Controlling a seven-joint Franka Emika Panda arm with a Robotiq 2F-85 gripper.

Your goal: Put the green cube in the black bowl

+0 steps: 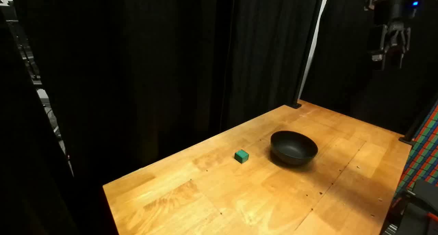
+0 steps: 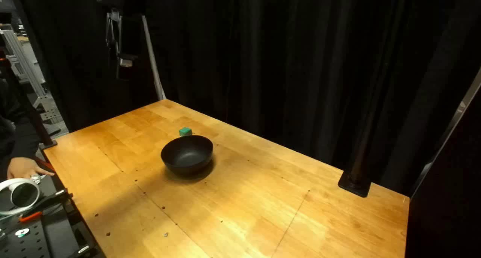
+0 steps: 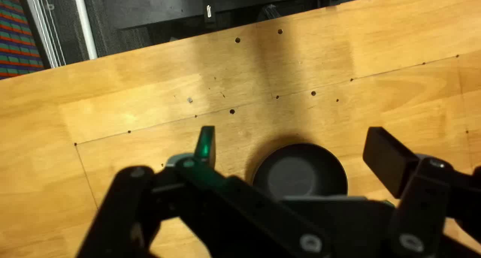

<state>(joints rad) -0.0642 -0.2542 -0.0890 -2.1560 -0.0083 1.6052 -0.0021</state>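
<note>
Green, the cube (image 1: pixel 241 156) is lying well below the pincer (image 3: pixel 291 132), whose fingers (image 3: pixel 391 161) are standing apart, holding nothing. In the wrist view a sliver (image 3: pixel 389 203), probably the cube, is showing beside the right-hand finger, so lowering is likely needing a shift that way.

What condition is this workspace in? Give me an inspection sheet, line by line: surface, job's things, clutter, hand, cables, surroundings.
Surface: wooden tabletop, dotted with small dark holes.
Job's things: green cube on the tabletop, apart from the black bowl, which stands upright.
Clutter: white ringed device and orange piece beyond the tabletop's edge, in an exterior view.
Hand: open, raised above the tabletop, holding nothing.
Cables: nothing seen for certain.
Surroundings: black curtains beyond the tabletop; a person partly in view at an exterior view's edge.
</note>
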